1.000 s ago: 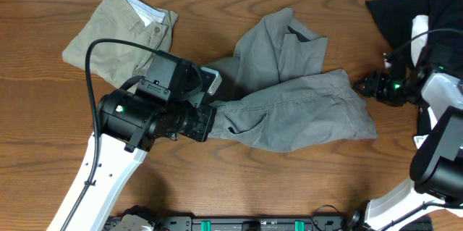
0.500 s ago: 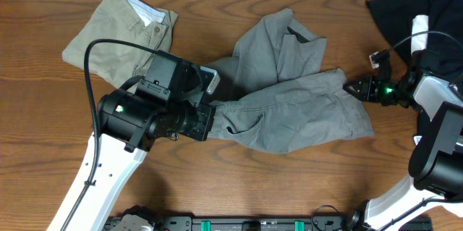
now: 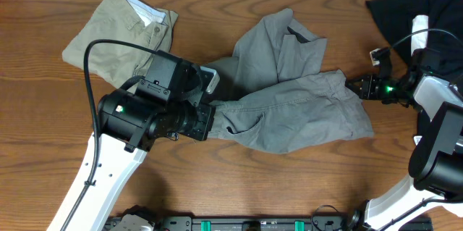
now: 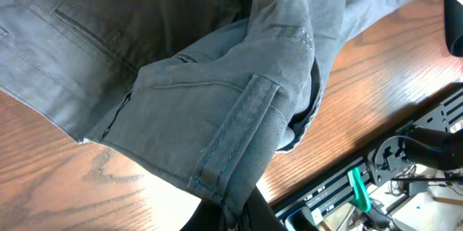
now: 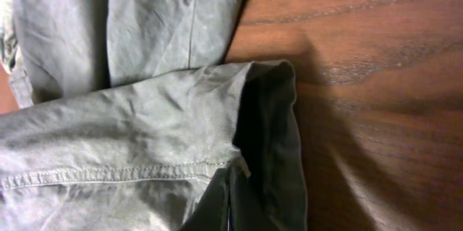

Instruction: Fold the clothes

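Grey shorts (image 3: 289,93) sit mid-worktop (image 3: 43,137), crumpled and partly doubled over: one section runs up toward the far edge, and the other lies across it, stretching to the right. Left claw (image 3: 214,117) is closed on the shorts' left end. The left wrist view shows a seamed band of the grey fabric bunched and running down into the fingers (image 4: 249,213) at the bottom of the frame, with cloth draped above and worktop on both sides. Right claw (image 3: 353,85) is closed too, pinching the right-hand corner of the shorts. The right wrist view has the stitched hem and a folded-under dark edge running straight into the fingertips (image 5: 217,206), with bare wood to the right of it. The shorts hang between the two claws, and most of the cloth is resting on the wood. Khaki shorts (image 3: 119,35) lie folded at the far left, apart from the grey pair and just behind the left arm. A black garment (image 3: 405,10) is heaped in the far right corner, behind the right arm. A black rail with a green clip (image 4: 358,187) runs along the near edge.
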Robot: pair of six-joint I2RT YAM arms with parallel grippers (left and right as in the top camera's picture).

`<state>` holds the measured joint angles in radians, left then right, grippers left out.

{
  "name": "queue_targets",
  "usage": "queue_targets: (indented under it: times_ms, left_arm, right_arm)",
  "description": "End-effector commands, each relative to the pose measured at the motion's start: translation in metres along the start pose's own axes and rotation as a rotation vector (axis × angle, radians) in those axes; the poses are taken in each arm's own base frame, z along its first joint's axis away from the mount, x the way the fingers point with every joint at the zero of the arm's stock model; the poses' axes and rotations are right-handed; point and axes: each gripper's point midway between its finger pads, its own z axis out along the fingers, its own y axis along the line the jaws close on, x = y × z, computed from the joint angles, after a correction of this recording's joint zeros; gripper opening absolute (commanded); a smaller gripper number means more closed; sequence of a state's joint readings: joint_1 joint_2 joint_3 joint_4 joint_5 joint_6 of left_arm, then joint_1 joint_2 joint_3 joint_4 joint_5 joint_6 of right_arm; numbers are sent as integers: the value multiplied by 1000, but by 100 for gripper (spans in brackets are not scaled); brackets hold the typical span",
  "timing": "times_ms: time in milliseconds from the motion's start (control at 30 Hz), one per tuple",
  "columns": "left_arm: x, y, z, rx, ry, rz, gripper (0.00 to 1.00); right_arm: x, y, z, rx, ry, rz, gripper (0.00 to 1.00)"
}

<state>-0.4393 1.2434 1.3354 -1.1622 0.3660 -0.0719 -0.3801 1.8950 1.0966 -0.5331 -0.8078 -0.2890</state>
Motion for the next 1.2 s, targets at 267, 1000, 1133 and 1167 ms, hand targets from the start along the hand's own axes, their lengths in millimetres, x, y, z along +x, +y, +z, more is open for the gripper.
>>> queue_targets:
  times_ms: [267,1000,1133,1167]
  left_arm:
    - [-3,0,-6,-4,-28,-9,6]
    - [-8,0,-6,-8,-50,-5,6]
    - [-9,0,-6,-8,-51,-5,6]
    - [-9,0,-6,-8,-51,-5,6]
  right_arm:
    - [-36,67,-40,-172,-163,-218,1]
    - [-2,-22,-3,153,10,31,51]
    - [-5,0,1,18,-11,-4,41]
    - [-5,0,1,16,-12,-3,41]
